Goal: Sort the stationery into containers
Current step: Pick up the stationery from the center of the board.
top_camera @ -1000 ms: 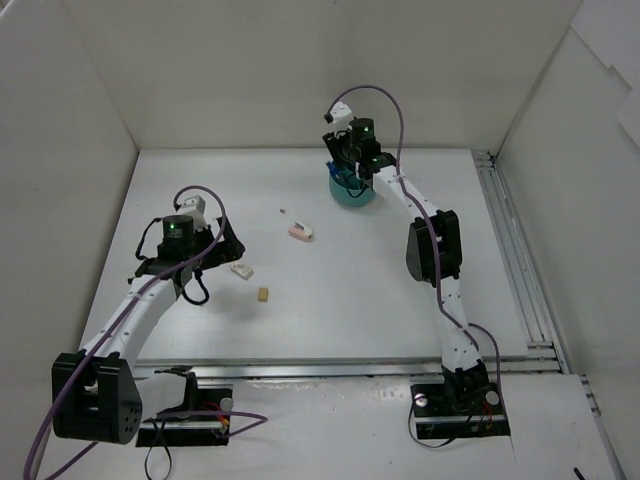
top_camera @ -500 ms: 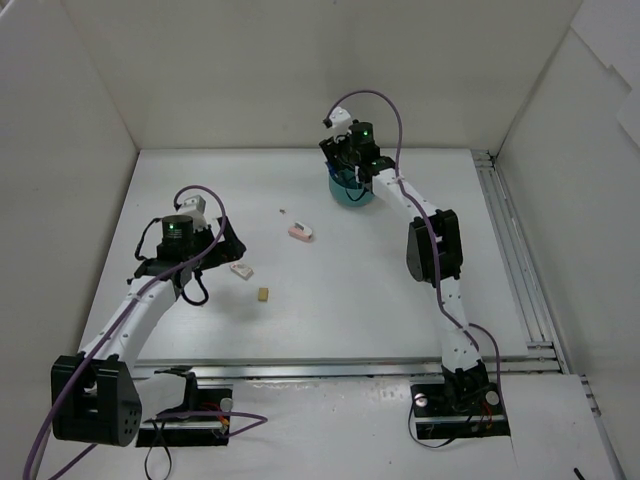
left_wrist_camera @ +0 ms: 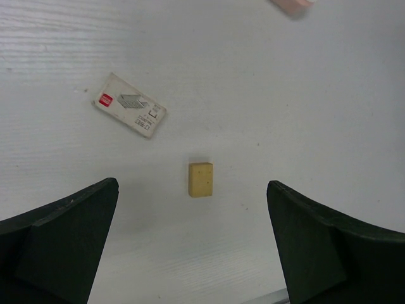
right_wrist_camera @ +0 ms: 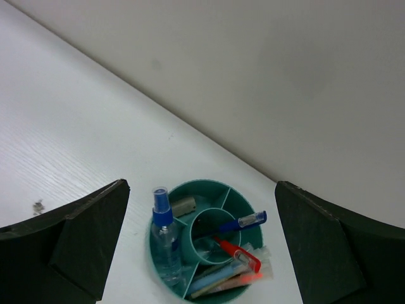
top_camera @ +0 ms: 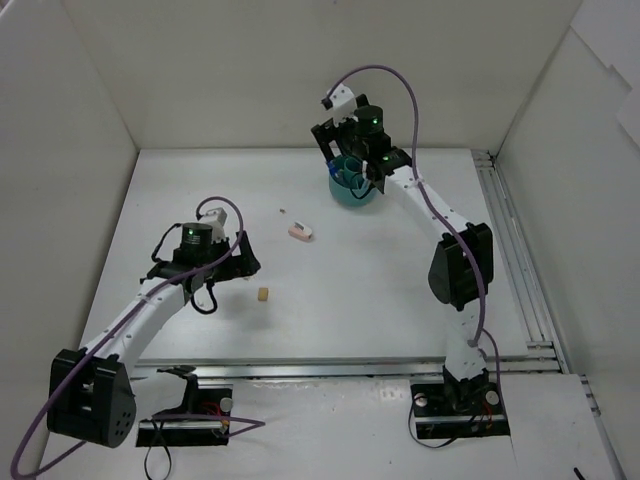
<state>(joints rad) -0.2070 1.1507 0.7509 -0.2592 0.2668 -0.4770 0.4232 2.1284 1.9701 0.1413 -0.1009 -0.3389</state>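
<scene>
White table (top_camera: 380,290) boxed by white walls. Left pincer (left_wrist_camera: 192,206) spread wide, gripping nothing, with one tan eraser (left_wrist_camera: 200,180) lying flat on the table between its fingertips as seen from the wrist. Beyond and apart from it, one white labelled eraser (left_wrist_camera: 130,114); farther off, one pink eraser (top_camera: 300,232). Three erasers loose in all. Right pincer (right_wrist_camera: 201,187) likewise parted and empty, poised over one teal cup (right_wrist_camera: 235,201) near the back wall. Inside: one blue-capped tube (right_wrist_camera: 161,215) in an outer compartment, one blue pen (right_wrist_camera: 237,223), one red pen (right_wrist_camera: 231,250), plus more pens at the near side, count unclear.
</scene>
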